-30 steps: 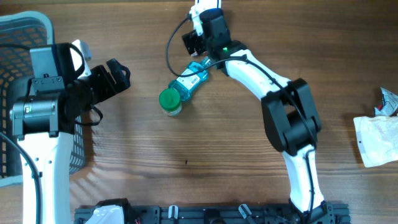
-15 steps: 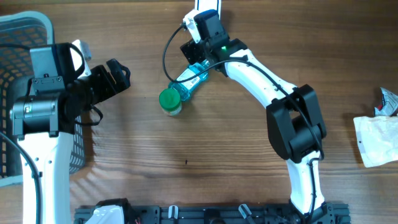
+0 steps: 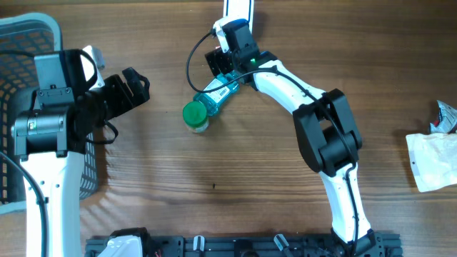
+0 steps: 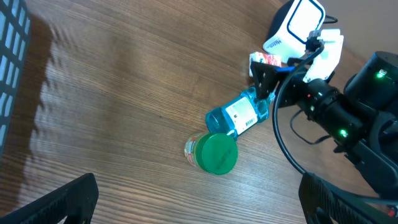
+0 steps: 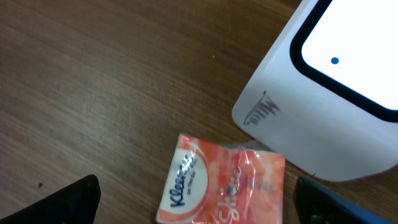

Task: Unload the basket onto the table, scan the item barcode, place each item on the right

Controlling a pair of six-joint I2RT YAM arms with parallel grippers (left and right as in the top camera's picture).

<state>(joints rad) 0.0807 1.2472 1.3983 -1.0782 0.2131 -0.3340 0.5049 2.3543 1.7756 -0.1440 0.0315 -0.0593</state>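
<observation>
Bottle [image 3: 214, 98] of blue liquid, lying on its side on the table [image 3: 214, 164], white barcode label facing up. Right gripper [image 3: 220, 63] over the Kleenex pack, fingers spread wide, perhaps touching it; hard to judge from above. Just beyond, white scanner [image 5: 323, 81] with Kleenex pack [image 5: 221, 186] at its foot. Left gripper [image 3: 138, 87] well apart beside basket [image 3: 32, 27], fingers likewise spread, empty.

Bottle [image 3: 211, 101] laid on its side mid-tabletop [image 3: 214, 185], one end toward front-left; scanner [image 3: 237, 8] placed behind it at the far edge; tissue pack [image 5: 221, 186] set against the scanner's base; basket [image 3: 21, 28] located far left; packet [image 3: 432, 160] far right.
</observation>
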